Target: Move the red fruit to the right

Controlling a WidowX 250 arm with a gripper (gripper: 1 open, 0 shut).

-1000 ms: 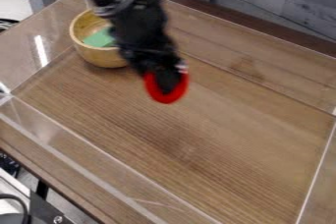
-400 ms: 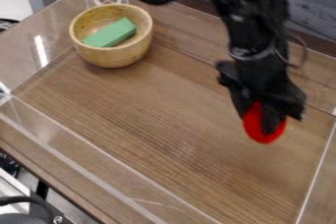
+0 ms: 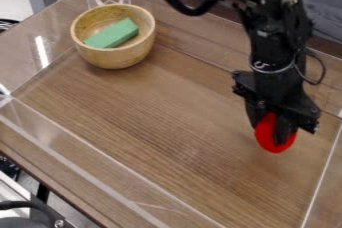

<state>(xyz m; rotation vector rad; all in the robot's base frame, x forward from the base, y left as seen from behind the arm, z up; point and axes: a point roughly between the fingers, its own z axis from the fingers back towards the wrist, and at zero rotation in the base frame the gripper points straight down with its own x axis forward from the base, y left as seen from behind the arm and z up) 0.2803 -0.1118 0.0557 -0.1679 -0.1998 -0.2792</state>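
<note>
My gripper (image 3: 278, 132) points down steeply with its jaws clamped on the red fruit (image 3: 277, 135), which hangs low over the wooden table (image 3: 134, 122), far to the right of the wooden bowl (image 3: 114, 36) and close to the clear wall on that side; whether its underside already touches the wood I cannot tell. I judge the fruit to be a light, stiff toy, smooth enough to slip if pinched near one end, so my hold across its rounded middle seems the sound place to take it, and a gentle squeeze should do. It looks unlikely to break if it drops, though being round it could roll. Counting what lies here: one red fruit, one wooden bowl, and one green block (image 3: 111, 34) resting inside that bowl.
</note>
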